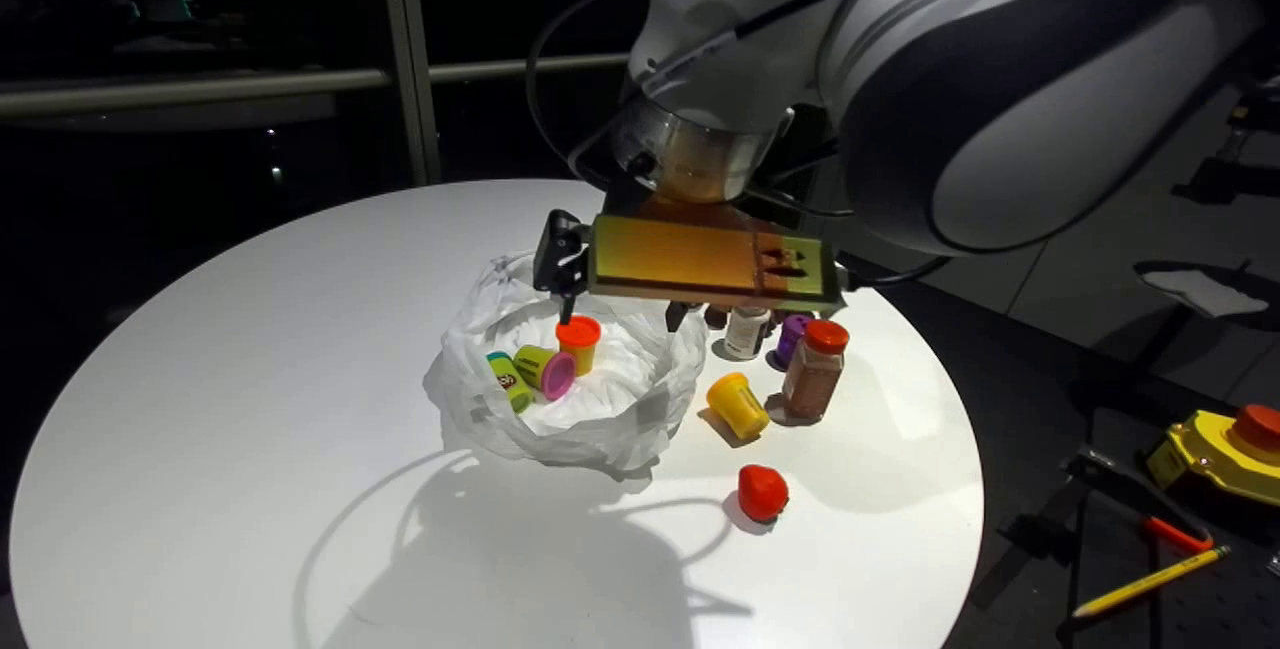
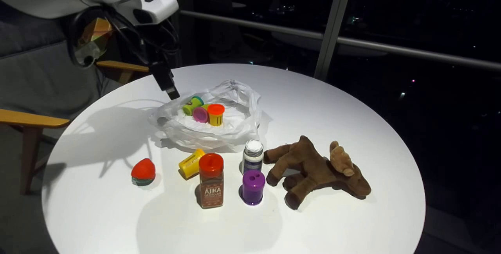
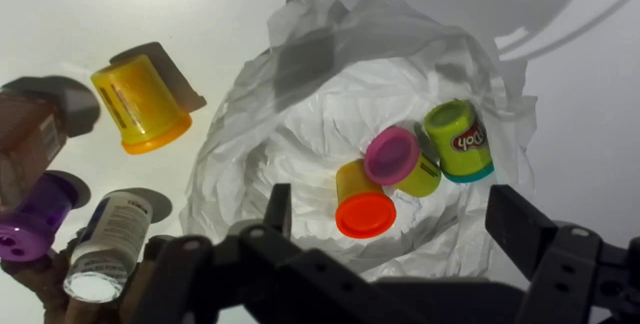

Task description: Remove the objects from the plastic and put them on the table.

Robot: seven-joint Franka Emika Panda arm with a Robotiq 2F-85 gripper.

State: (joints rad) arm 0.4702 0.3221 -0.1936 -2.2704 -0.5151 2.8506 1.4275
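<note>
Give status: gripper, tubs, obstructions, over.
Gripper open, empty. In bag: orange-lid tub upright, pink-lid tub and teal-lid tub tipped. Possible snag: bag wall around them.

Four tubs, one moose, one bag

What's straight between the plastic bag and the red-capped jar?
The yellow tub: it lies between the bag and the jar in an exterior view, and the wrist view shows it there too.
</note>
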